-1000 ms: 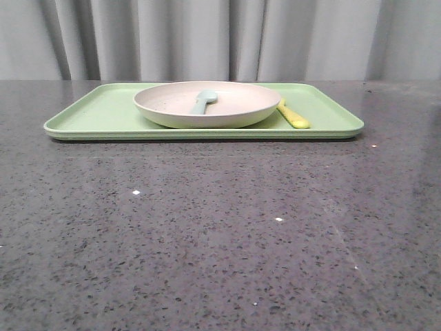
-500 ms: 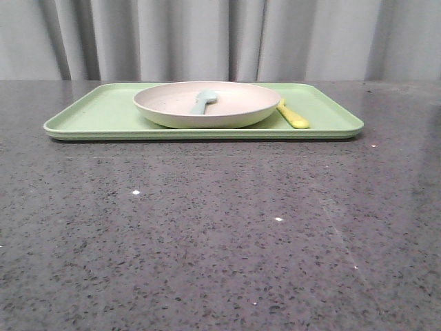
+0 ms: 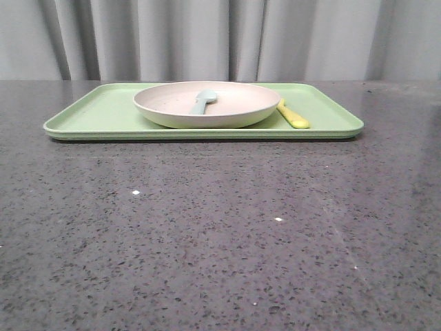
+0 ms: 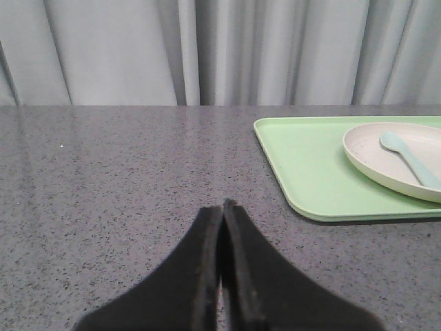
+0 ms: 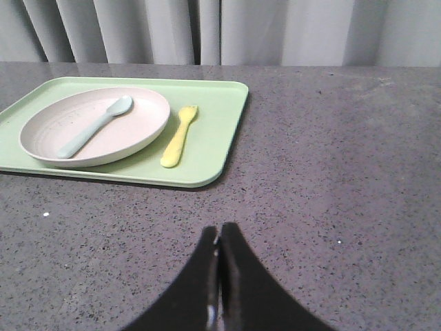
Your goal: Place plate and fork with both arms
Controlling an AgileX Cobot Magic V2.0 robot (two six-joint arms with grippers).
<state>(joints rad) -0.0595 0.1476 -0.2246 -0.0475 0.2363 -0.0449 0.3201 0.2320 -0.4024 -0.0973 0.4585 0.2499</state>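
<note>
Two grippers sit well back from the work, both clenched on nothing: my left gripper (image 4: 222,207) and right gripper (image 5: 219,238) each show fingertips pressed together over bare table (image 3: 220,241). In the front view, the plate (image 3: 207,105) rests on the green tray (image 3: 89,117) at about 12 o'clock from me, with a pale spoon (image 3: 204,100) lying in it. The fork (image 3: 293,116) lies on the tray just beside the plate's rim, toward 1 o'clock.

I judge nothing is picked yet. To do this well, I would open both grippers before approaching, take the plate by its raised rim with the left without tipping the spoon out, and pinch the fork's chunky handle with the right, keeping the arms from crossing.

No brand, label or writing is readable anywhere.
</note>
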